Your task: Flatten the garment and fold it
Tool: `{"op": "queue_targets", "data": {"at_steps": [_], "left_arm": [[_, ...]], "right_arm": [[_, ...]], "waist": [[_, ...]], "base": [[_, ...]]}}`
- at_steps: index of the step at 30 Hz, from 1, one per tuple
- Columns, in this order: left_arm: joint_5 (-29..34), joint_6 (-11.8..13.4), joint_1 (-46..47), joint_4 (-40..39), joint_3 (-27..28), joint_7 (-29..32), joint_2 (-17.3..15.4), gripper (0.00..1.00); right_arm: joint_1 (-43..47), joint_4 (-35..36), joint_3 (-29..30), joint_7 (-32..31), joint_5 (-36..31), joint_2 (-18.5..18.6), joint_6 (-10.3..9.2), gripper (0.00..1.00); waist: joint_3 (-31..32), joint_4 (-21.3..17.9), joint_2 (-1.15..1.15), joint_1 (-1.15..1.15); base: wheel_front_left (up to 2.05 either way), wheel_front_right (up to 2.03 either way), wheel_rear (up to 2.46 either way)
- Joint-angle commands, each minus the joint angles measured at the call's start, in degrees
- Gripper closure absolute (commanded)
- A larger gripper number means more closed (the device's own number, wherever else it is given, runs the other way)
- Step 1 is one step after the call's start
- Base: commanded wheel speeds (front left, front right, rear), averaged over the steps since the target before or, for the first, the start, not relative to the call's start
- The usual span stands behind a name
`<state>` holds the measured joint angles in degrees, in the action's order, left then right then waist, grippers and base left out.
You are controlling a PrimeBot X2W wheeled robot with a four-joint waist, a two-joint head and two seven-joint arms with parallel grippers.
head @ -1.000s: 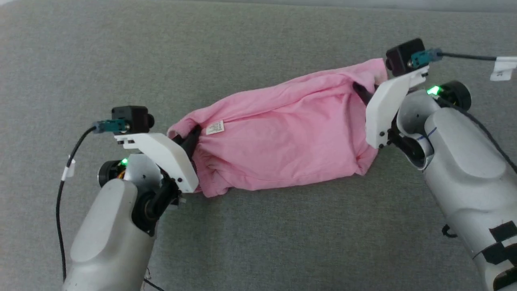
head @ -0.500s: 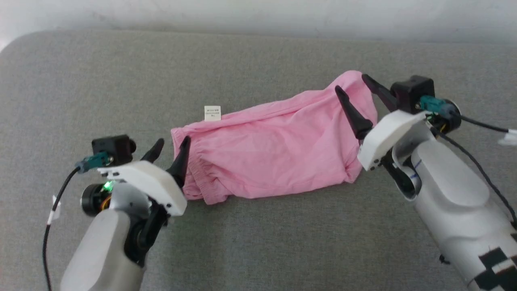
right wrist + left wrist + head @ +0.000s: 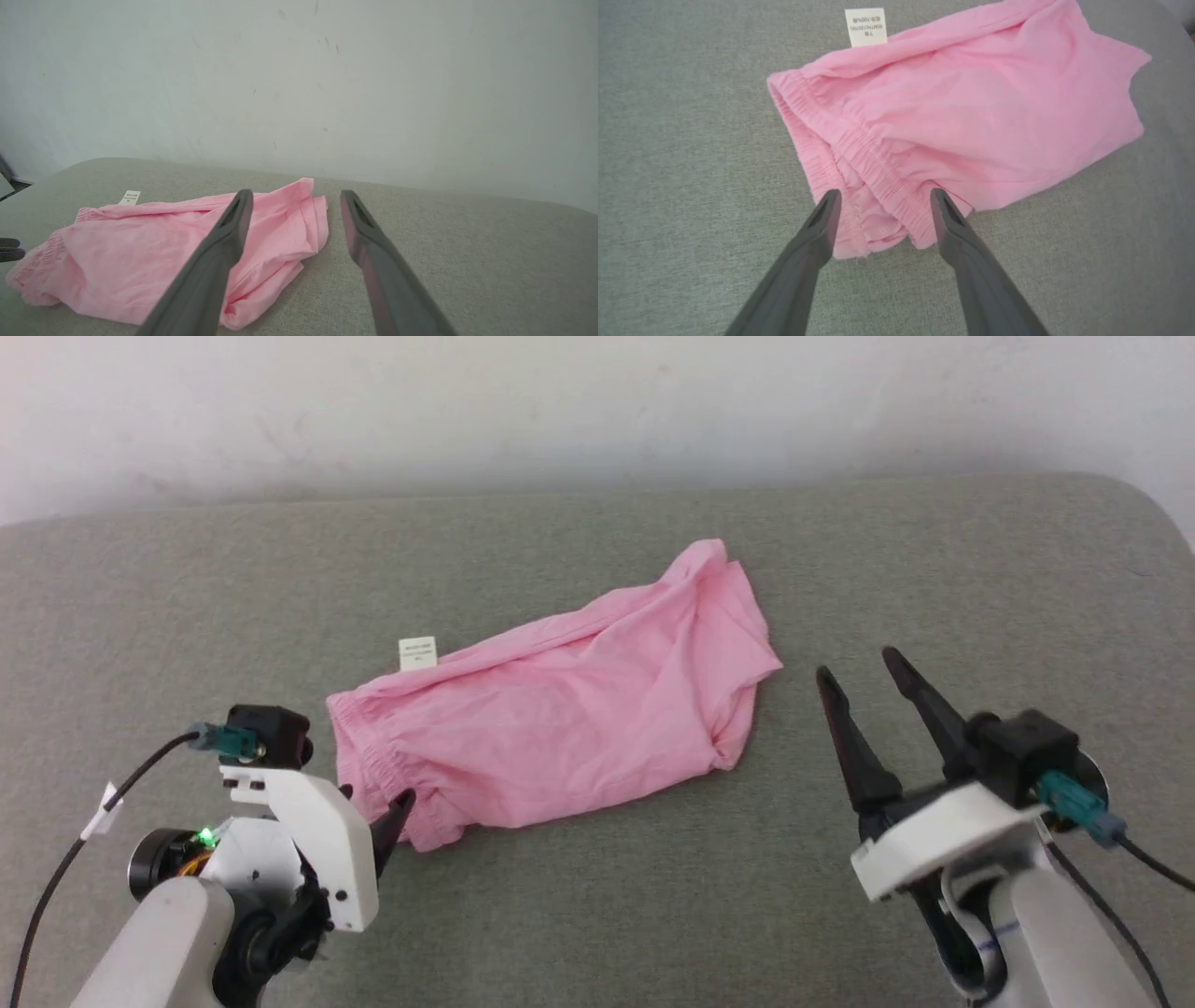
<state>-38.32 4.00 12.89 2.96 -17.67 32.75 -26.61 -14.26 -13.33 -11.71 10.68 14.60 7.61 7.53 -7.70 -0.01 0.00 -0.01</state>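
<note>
Head view: the garment [image 3: 560, 728] lies rumpled on the grey surface [image 3: 597, 915], its white care label [image 3: 417, 653] at the far edge. The left end effector [image 3: 375, 795], fingers apart and gripping nothing, sits at the gathered elastic hem. I cannot tell whether it touches the cloth, and its housing hides one finger. The right end effector [image 3: 855, 665], fingers also spread, stands near the garment's other end, clear of it.
</note>
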Motion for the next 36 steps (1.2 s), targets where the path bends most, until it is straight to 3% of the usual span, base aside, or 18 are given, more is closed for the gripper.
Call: {"op": "queue_targets", "data": {"at_steps": [1, 9, 16, 17, 18, 19, 20, 25, 31, 36], "left_arm": [[-0.1, -0.4, -0.3, -0.5, -0.6, 1.7, -0.6, 0.0], [-0.4, 0.0, 0.4, 4.7, -2.4, 7.2, -1.6, 0.0], [-0.6, -2.3, 2.0, 12.5, -5.7, 11.0, -1.0, 0.0], [-1.2, -3.0, 2.0, 13.2, -6.2, 11.7, -0.4, 0.14], [-2.0, -3.7, 1.8, 13.9, -6.8, 12.6, 0.1, 0.52], [-2.6, -4.4, 1.7, 14.4, -7.4, 13.6, 0.5, 0.62], [-3.0, -5.0, 1.6, 14.7, -7.8, 14.2, 0.8, 1.0], [-3.5, -6.4, 1.8, 14.4, -8.5, 14.1, 1.1, 1.0], [-2.0, -6.6, 3.7, 11.2, -7.6, 9.9, 0.8, 1.0], [-0.8, -6.8, 5.4, 7.2, -7.3, 7.7, 0.4, 1.0]], "right_arm": [[3.4, 4.6, 1.5, -2.0, -1.2, -1.3, -0.04, 0.0], [11.1, 17.1, 3.0, -8.3, -3.9, -3.5, -0.04, 0.0], [12.6, 22.0, 2.6, -11.6, -3.4, -4.2, -0.04, 0.0], [12.6, 22.1, 2.4, -12.5, -3.2, -4.2, -0.04, 0.0], [12.5, 22.0, 2.1, -13.6, -2.6, -4.1, -0.04, 0.0], [12.3, 21.8, 2.0, -14.9, -2.3, -3.9, -0.04, 0.0], [12.1, 21.5, 1.9, -16.7, -1.7, -3.7, -0.04, 0.0], [8.2, 18.2, 2.1, -25.2, 1.8, -2.0, -0.04, 0.0], [-0.3, 7.0, 0.7, -36.1, 7.7, -0.2, -0.04, 0.0], [-9.5, -2.5, -1.2, -39.3, 10.6, -0.3, -0.04, 0.0]], "waist": [[0.4, -2.5, 0.0, 0.01], [-1.2, -5.4, 0.0, 0.01], [-2.7, -6.3, 0.0, 0.01], [-2.8, -6.2, 0.0, 0.01], [-2.9, -6.1, 0.0, 0.01], [-2.8, -6.0, 0.0, 0.01], [-2.7, -5.8, 0.0, 0.01], [-2.6, -4.3, 0.0, 0.01], [-3.6, -1.5, 0.0, 0.01], [-5.4, 0.9, 0.0, 0.01]], "base": [[0.0, 0.0, 0.0], [0.0, 0.0, 0.0], [0.0, 0.0, 0.0], [0.0, 0.0, 0.0], [0.0, 0.0, 0.0], [0.0, 0.0, 0.0], [0.0, 0.0, 0.0], [0.0, 0.0, 0.0], [0.0, 0.0, 0.0], [0.0, 0.0, 0.0]]}}
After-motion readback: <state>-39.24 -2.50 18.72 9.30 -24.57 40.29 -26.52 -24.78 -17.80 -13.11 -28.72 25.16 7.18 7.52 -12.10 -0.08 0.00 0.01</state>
